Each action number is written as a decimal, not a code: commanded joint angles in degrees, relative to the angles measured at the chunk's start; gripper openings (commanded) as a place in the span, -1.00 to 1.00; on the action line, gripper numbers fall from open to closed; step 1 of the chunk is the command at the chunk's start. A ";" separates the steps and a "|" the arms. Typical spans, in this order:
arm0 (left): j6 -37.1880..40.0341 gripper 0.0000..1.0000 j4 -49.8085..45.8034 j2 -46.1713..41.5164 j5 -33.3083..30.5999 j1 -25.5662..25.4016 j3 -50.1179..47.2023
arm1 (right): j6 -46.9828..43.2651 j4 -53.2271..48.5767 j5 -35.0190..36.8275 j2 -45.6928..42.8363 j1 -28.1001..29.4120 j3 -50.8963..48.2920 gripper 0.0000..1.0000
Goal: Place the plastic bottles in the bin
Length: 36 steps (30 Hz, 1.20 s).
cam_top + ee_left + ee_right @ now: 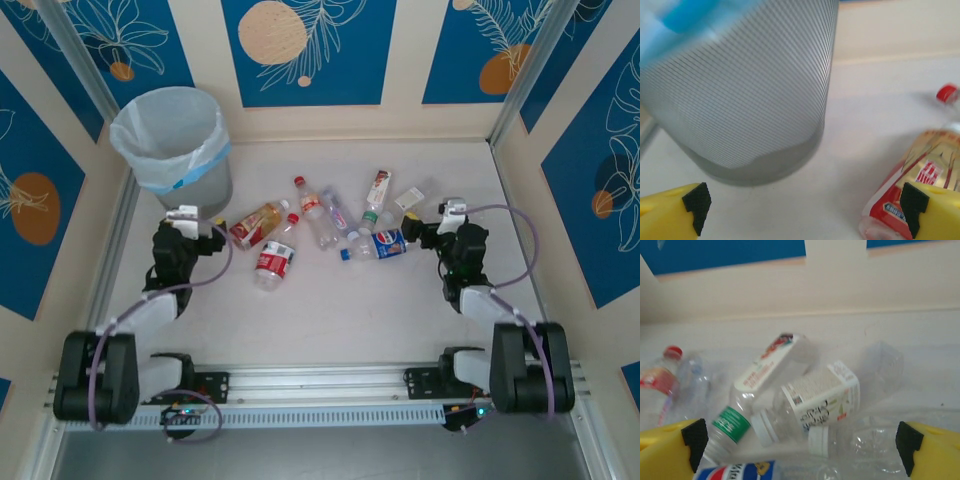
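Several plastic bottles lie on their sides mid-table: an amber one (pixel 258 222), a red-labelled one (pixel 273 262), a red-capped clear one (pixel 315 210), a white-and-green one (pixel 375 195) and a blue-labelled one (pixel 385 243). The grey bin (pixel 170 150), lined with a bag, stands at the back left. My left gripper (pixel 198 218) is open just in front of the bin (pixel 740 90), with the amber bottle (pixel 920 175) beside its right finger. My right gripper (pixel 432 222) is open, raised over the right bottles: a white-labelled one (pixel 822 397) and a clear white-capped one (pixel 860 440) lie ahead between its fingers.
Patterned blue-and-cream walls enclose the table on three sides. A metal rail (pixel 320 385) runs along the near edge by the arm bases. Bare tabletop (pixel 350 310) spreads between the bottles and the rail.
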 commanded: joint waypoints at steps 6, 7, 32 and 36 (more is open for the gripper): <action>-20.86 0.98 -26.06 -23.86 -14.03 -1.66 -0.97 | 19.01 -34.97 -2.01 -5.64 2.03 16.69 0.99; -25.19 0.98 -30.41 -26.12 -15.00 -1.78 -0.55 | 20.22 -37.52 -2.59 -5.14 3.14 18.25 0.99; -32.01 0.98 -64.78 3.27 16.70 -17.68 23.83 | 27.74 -55.22 -7.49 19.82 23.25 44.08 0.99; -28.97 0.98 -69.05 8.64 8.49 -22.74 29.42 | 27.64 -56.88 -9.70 20.77 23.52 44.77 0.99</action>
